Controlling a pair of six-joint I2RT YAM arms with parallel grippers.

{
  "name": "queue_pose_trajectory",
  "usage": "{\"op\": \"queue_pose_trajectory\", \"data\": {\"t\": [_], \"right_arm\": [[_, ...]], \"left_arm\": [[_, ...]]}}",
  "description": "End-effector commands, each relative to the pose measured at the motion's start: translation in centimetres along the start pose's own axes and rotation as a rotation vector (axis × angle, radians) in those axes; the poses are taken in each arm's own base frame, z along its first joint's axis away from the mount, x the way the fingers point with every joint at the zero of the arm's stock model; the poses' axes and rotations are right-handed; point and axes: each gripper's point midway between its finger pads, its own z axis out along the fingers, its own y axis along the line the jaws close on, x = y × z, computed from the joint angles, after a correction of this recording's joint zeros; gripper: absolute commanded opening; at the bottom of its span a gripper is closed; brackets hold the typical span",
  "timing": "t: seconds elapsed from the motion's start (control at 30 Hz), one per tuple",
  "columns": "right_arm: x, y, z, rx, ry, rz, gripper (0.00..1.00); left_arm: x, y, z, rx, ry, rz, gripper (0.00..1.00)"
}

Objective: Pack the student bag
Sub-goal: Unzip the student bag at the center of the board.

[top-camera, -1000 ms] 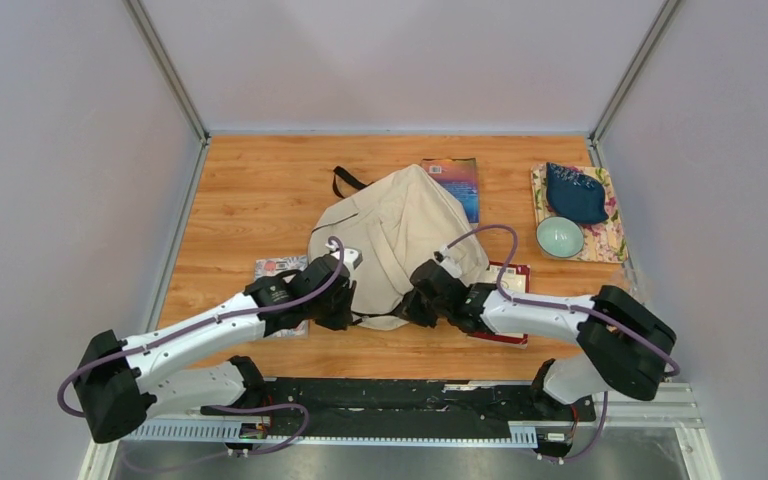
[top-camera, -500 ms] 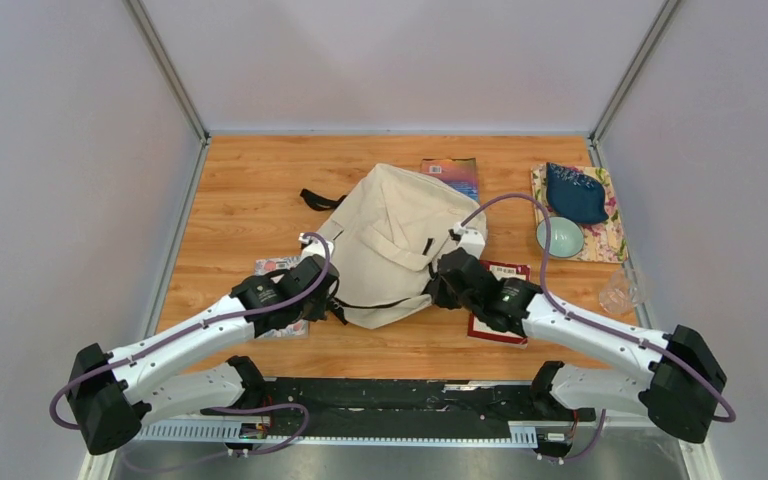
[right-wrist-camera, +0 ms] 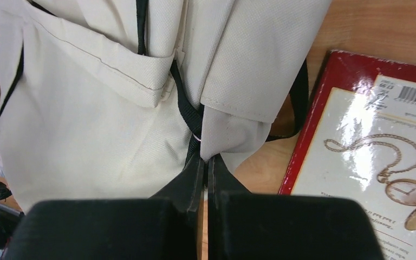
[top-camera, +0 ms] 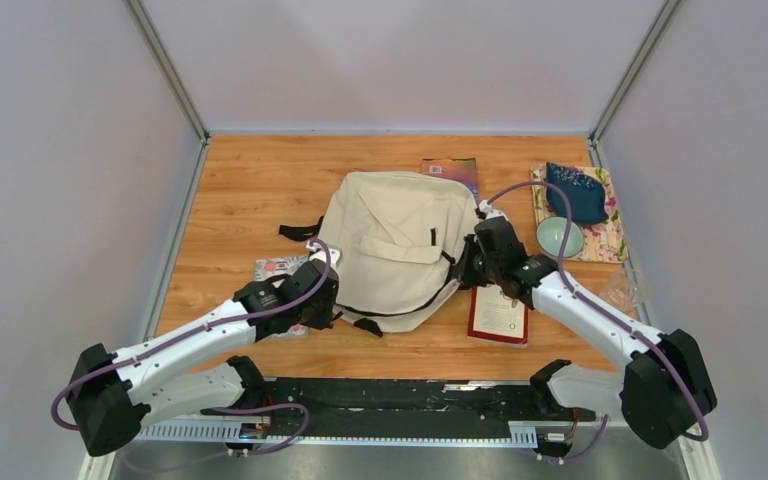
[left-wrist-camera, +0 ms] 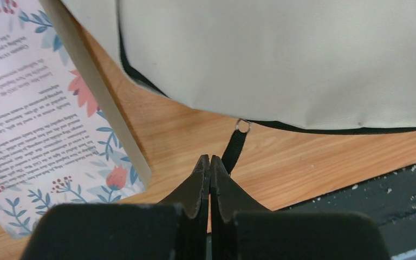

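Note:
The student bag (top-camera: 395, 245), cream canvas with black straps, lies flat in the middle of the table with its flap pocket up. My left gripper (top-camera: 328, 292) is at its near left edge. In the left wrist view the jaws (left-wrist-camera: 210, 158) are shut, with a black zip-pull strap (left-wrist-camera: 235, 147) lying beside the right finger, not between the jaws. My right gripper (top-camera: 468, 268) is at the bag's right edge. In the right wrist view it (right-wrist-camera: 206, 158) is shut on a corner fold of the bag's fabric (right-wrist-camera: 233, 127) beside a black strap.
A floral book (top-camera: 278, 270) lies left of the bag. A red book (top-camera: 500, 312) lies right of it. A colourful book (top-camera: 452, 168) shows behind. A teal pouch (top-camera: 575, 195) and a pale bowl (top-camera: 559, 237) sit on a floral mat (top-camera: 610, 242).
The bag was bunched up between the grippers; now it lies spread flat. My right gripper has moved back and right with the fabric. My left gripper has shifted slightly.

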Motion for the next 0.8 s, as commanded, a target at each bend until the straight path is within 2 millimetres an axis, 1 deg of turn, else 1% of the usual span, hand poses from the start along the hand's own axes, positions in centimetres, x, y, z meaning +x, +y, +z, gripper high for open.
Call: {"op": "queue_pose_trajectory", "data": {"t": [0.0, 0.03, 0.07, 0.1, 0.13, 0.17, 0.2, 0.23, 0.27, 0.3, 0.33, 0.37, 0.4, 0.43, 0.47, 0.5, 0.53, 0.57, 0.6, 0.63, 0.67, 0.7, 0.73, 0.77], "right_arm": [[-0.5, 2.2, 0.5, -0.095, 0.029, 0.01, 0.0], [-0.2, 2.2, 0.6, -0.088, 0.04, 0.045, 0.12], [-0.1, 2.1, 0.4, -0.082, 0.042, 0.061, 0.29], [0.4, 1.7, 0.3, -0.065, 0.059, 0.08, 0.48], [0.4, 1.3, 0.1, -0.038, 0.053, 0.101, 0.65], [0.2, 1.1, -0.5, -0.023, 0.044, 0.124, 0.7], [0.5, 0.6, -1.1, 0.009, 0.062, 0.132, 0.73], [0.0, -0.2, -1.5, 0.056, 0.032, 0.138, 0.78], [-0.1, -0.5, -2.0, 0.073, 0.023, 0.159, 0.79], [-0.2, -0.8, -3.3, 0.08, 0.005, 0.174, 0.79], [-0.2, -1.1, -3.8, 0.089, -0.009, 0.193, 0.8], [-0.3, -0.9, -4.5, 0.073, -0.024, 0.218, 0.8], [-0.6, -0.5, -5.7, 0.036, -0.059, 0.274, 0.8], [0.3, -0.4, -6.0, 0.009, -0.05, 0.306, 0.8], [0.7, -0.2, -6.2, -0.02, -0.051, 0.337, 0.8], [0.6, 0.7, -6.5, -0.074, -0.062, 0.404, 0.8], [0.8, 2.0, -7.8, -0.175, -0.062, 0.438, 0.8], [1.8, 2.2, -7.0, -0.219, -0.053, 0.47, 0.8], [2.4, 3.4, -7.4, -0.277, -0.033, 0.534, 0.79], [2.8, 4.1, -7.7, -0.328, -0.028, 0.557, 0.79], [3.4, 4.5, -7.3, -0.354, -0.023, 0.584, 0.79], [4.6, 5.5, -7.4, -0.383, 0.013, 0.584, 0.78], [4.8, 5.9, -7.4, -0.389, 0.021, 0.64, 0.78], [4.8, 6.9, -7.3, -0.418, 0.023, 0.653, 0.78]], "left_arm": [[0.7, -2.1, -0.1, 0.112, 0.046, -0.013, 0.0], [0.7, -2.3, -0.1, 0.118, 0.044, -0.017, 0.0], [0.9, -2.4, -0.1, 0.124, 0.044, -0.019, 0.0], [0.7, -2.5, -0.1, 0.129, 0.039, -0.03, 0.0], [0.8, -2.5, 0.0, 0.13, 0.039, -0.034, 0.0], [0.7, -2.7, 0.0, 0.139, 0.036, -0.037, 0.0], [0.7, -2.8, 0.0, 0.144, 0.035, -0.039, 0.0], [0.7, -2.9, 0.0, 0.15, 0.037, -0.041, 0.0], [0.7, -3.2, 0.0, 0.158, 0.04, -0.04, 0.0], [0.6, -3.2, 0.0, 0.16, 0.042, -0.041, 0.0], [0.6, -3.3, 0.0, 0.164, 0.044, -0.04, 0.0], [0.6, -3.5, 0.0, 0.17, 0.042, -0.042, 0.0], [0.6, -3.5, 0.0, 0.171, 0.043, -0.043, 0.0], [0.5, -3.6, 0.0, 0.173, 0.043, -0.045, 0.0], [0.4, -3.8, 0.0, 0.182, 0.04, -0.046, 0.0], [0.4, -3.8, -0.1, 0.186, 0.039, -0.045, 0.0], [0.4, -3.9, -0.1, 0.188, 0.038, -0.042, 0.0], [0.3, -3.9, -0.1, 0.191, 0.038, -0.042, 0.0], [0.3, -3.9, -0.2, 0.192, 0.036, -0.038, 0.0], [0.3, -4.0, -0.2, 0.193, 0.036, -0.033, 0.0], [0.2, -3.9, -0.2, 0.191, 0.035, -0.032, 0.0], [0.3, -3.9, -0.2, 0.192, 0.037, -0.027, 0.0], [0.2, -4.0, -0.2, 0.192, 0.037, -0.027, 0.0], [0.2, -4.0, -0.3, 0.194, 0.036, -0.027, 0.0]]}}
